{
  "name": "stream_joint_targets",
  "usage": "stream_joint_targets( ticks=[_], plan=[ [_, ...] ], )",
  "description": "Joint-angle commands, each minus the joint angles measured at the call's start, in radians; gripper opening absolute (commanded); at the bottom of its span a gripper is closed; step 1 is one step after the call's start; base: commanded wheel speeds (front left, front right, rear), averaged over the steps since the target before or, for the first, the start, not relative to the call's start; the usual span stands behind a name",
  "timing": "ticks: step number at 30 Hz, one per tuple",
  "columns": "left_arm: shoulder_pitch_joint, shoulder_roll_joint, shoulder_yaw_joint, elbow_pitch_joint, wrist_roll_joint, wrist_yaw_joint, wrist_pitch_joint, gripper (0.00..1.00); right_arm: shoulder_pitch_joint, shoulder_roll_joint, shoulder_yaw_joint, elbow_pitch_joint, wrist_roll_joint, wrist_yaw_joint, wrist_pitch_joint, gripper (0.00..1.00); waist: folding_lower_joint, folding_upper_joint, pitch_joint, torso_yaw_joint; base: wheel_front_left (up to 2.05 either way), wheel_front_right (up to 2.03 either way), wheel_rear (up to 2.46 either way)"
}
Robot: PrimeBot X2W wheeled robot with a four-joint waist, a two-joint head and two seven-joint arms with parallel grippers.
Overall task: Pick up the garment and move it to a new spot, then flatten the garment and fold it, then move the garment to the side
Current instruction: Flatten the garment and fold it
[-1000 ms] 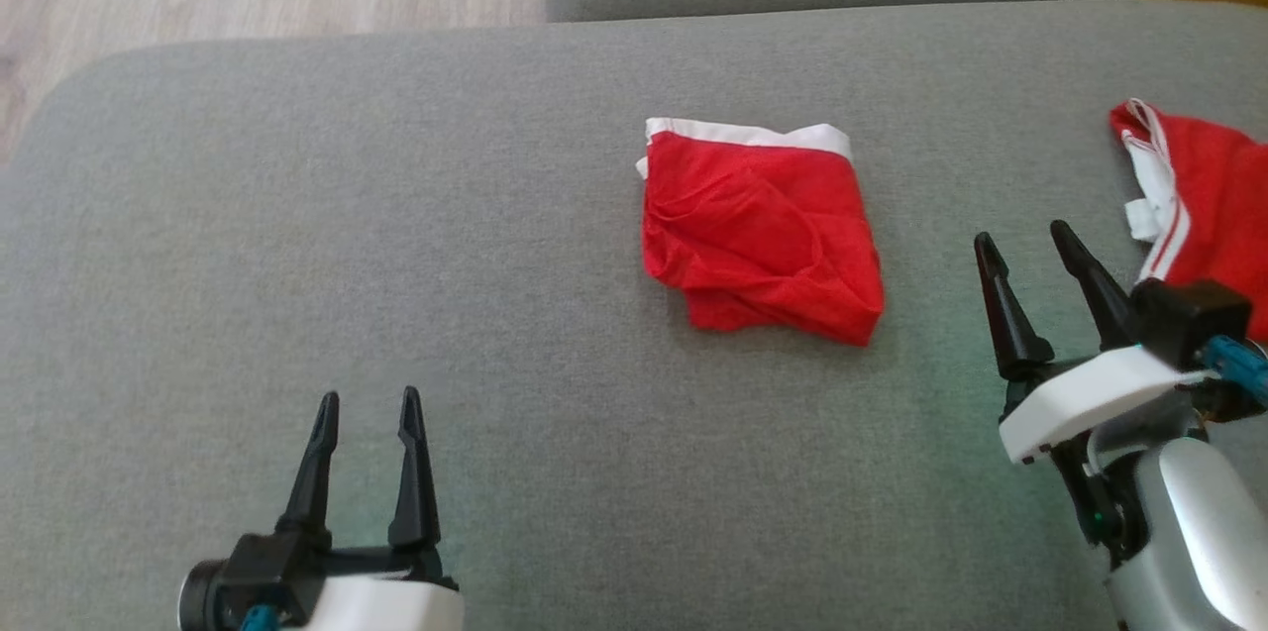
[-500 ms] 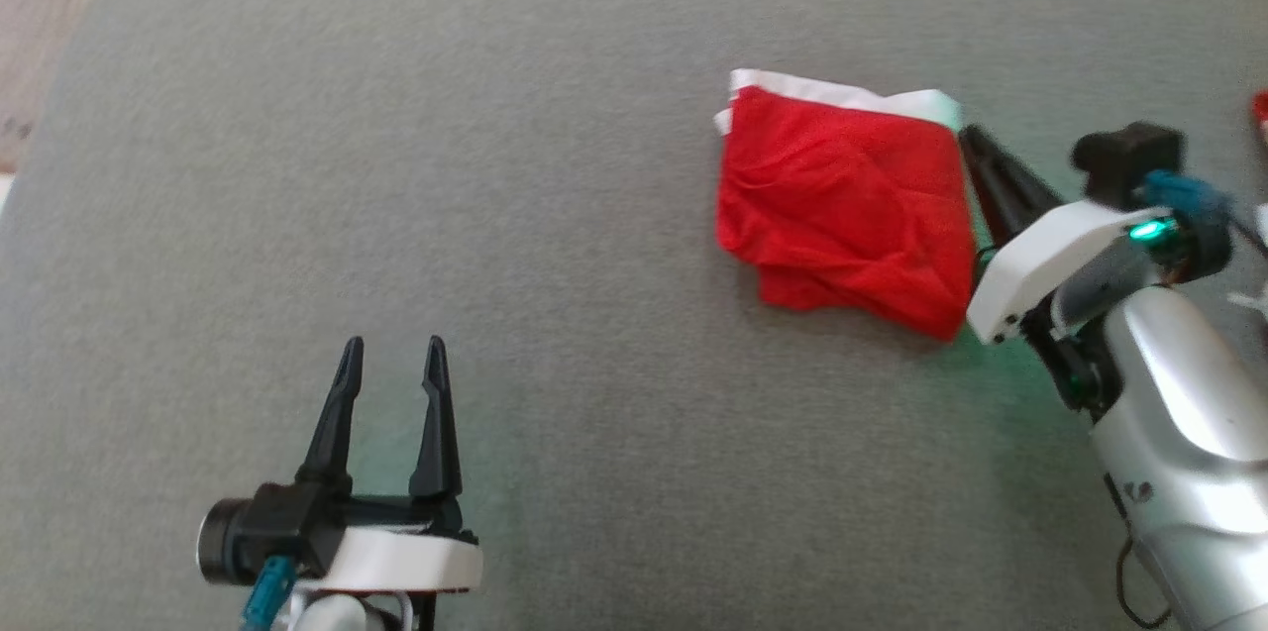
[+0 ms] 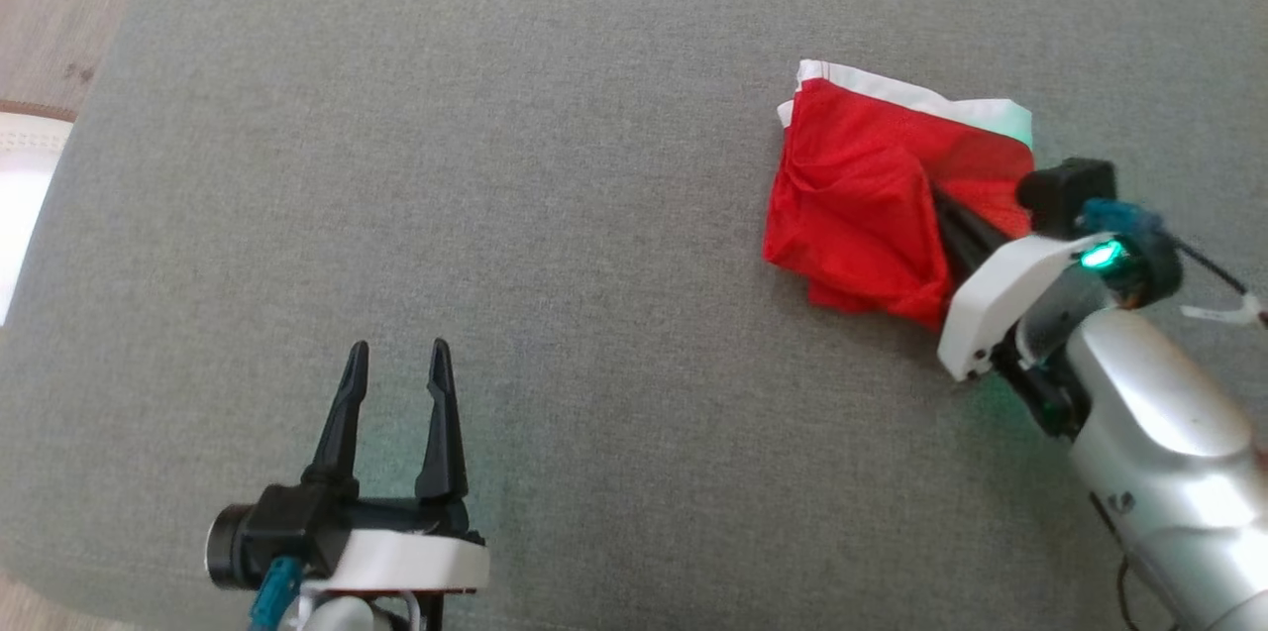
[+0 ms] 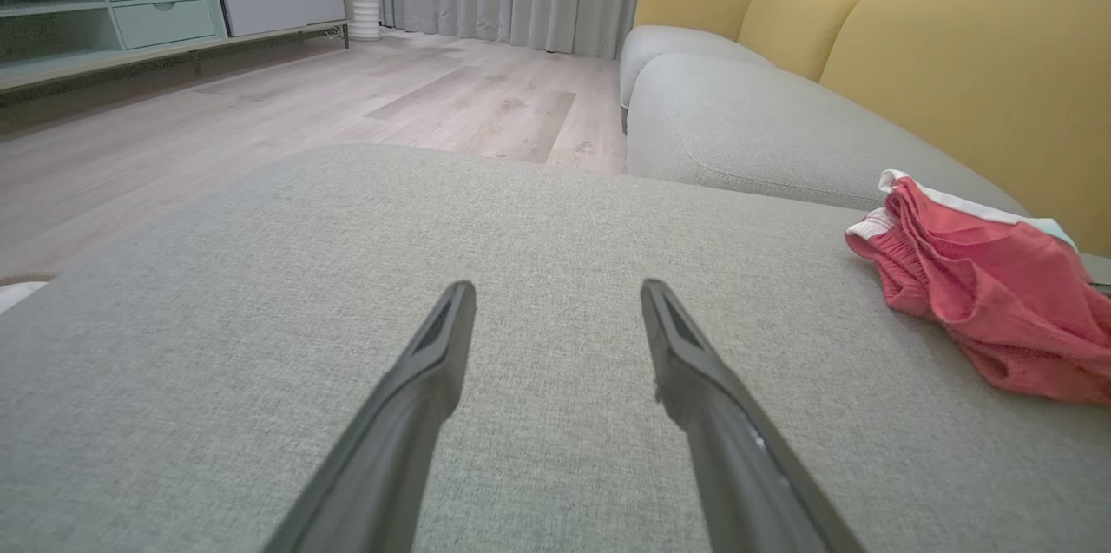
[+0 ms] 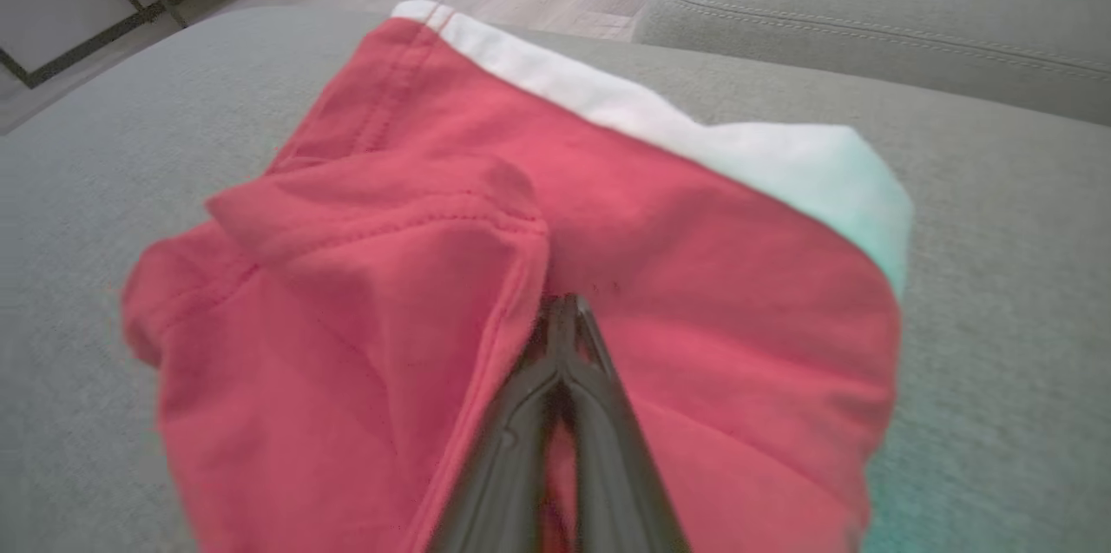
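While the head view looks down, right pincer (image 3: 941, 215) is clamped on a fold of the garment (image 3: 862, 205) lying on the cushion (image 3: 495, 165); left pincer (image 3: 398, 359) gapes empty, well apart.
Left wrist: garment (image 4: 981, 292) lies right of the spread fingers (image 4: 434, 362).
Right wrist: fingers (image 5: 568, 362) pressed together in red cloth.

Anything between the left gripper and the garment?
Nothing visible: only open cushion lies between the left gripper and the garment. The right gripper is shut on the garment's fold.
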Motion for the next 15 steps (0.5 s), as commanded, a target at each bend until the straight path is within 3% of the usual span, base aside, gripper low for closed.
stream_joint_targets(
  ticks=[1,15],
  plan=[
    [-0.026,0.0,0.029,-0.034,-0.006,0.009,-0.005,1.0,-0.018,-0.01,0.045,-0.046,0.023,-0.001,-0.002,0.0,0.0,0.0,-0.003,-0.002,0.0,0.0,0.0],
    [-0.001,0.0,0.037,-0.035,-0.012,0.021,-0.005,1.0,0.014,-0.072,0.386,-0.227,0.172,-0.001,0.106,0.0,0.0,0.0,-0.062,-0.026,0.0,0.0,0.0]
  ],
)
